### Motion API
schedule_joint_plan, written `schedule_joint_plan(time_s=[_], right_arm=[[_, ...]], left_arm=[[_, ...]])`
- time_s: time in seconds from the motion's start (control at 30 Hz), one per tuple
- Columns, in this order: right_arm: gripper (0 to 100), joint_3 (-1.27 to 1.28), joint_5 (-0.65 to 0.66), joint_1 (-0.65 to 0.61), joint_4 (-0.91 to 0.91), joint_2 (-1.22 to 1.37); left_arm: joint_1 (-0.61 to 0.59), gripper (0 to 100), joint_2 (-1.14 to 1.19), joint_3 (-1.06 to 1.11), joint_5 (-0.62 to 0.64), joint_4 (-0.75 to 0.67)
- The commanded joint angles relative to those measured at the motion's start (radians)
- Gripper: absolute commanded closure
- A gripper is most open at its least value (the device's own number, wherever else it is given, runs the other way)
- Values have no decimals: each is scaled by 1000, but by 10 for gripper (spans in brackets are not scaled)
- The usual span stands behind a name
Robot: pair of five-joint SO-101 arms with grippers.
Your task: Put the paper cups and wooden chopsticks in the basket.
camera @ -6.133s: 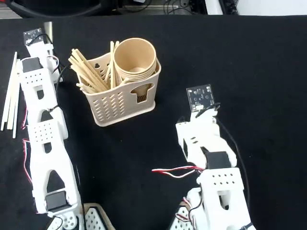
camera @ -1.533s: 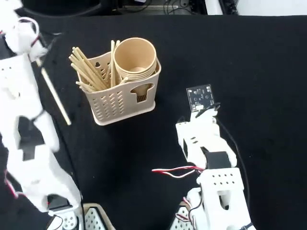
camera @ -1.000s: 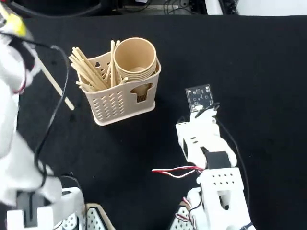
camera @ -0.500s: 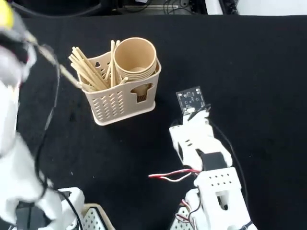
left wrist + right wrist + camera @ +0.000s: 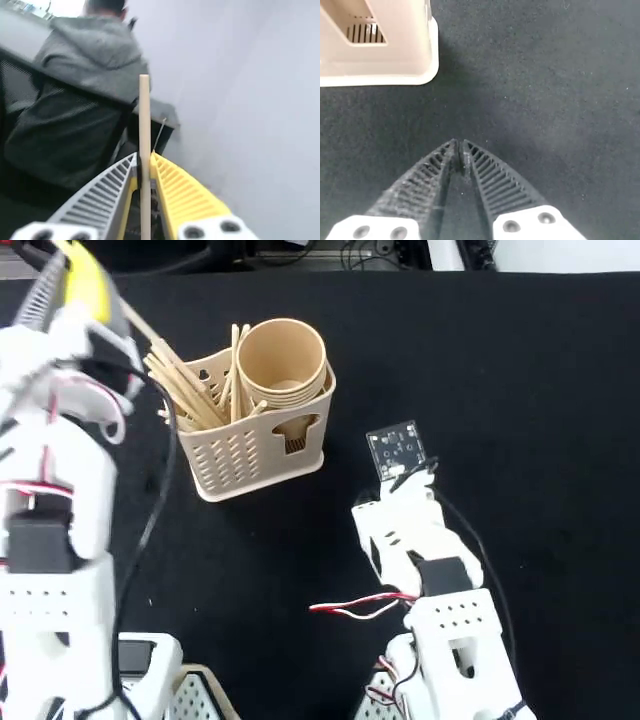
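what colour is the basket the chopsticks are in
Beige, with slotted walls: the basket shows best in the high view.

You have one basket (image 5: 255, 455), at 10 o'clock on the table (image 5: 520, 390). It holds one stack of cups (image 5: 283, 360), about five by the rims, and roughly ten chopsticks (image 5: 185, 390), too crowded to count exactly. One more chopstick (image 5: 144, 115) is at the basket's 10 o'clock. There are two arms: left arm (image 5: 55, 490) and right arm (image 5: 430, 570).
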Motion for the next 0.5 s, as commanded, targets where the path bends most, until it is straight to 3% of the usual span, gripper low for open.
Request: schedule_joint_plan(time_s=[0.0, 0.13, 0.47], right_arm=[[985, -12, 9, -5, -18, -13], [985, -12, 9, -5, -18, -13], [985, -12, 9, -5, -18, -13]], left_arm=[[114, 971, -101, 323, -173, -330], [130, 971, -100, 450, -264, -431], [137, 969, -112, 539, -264, -350]])
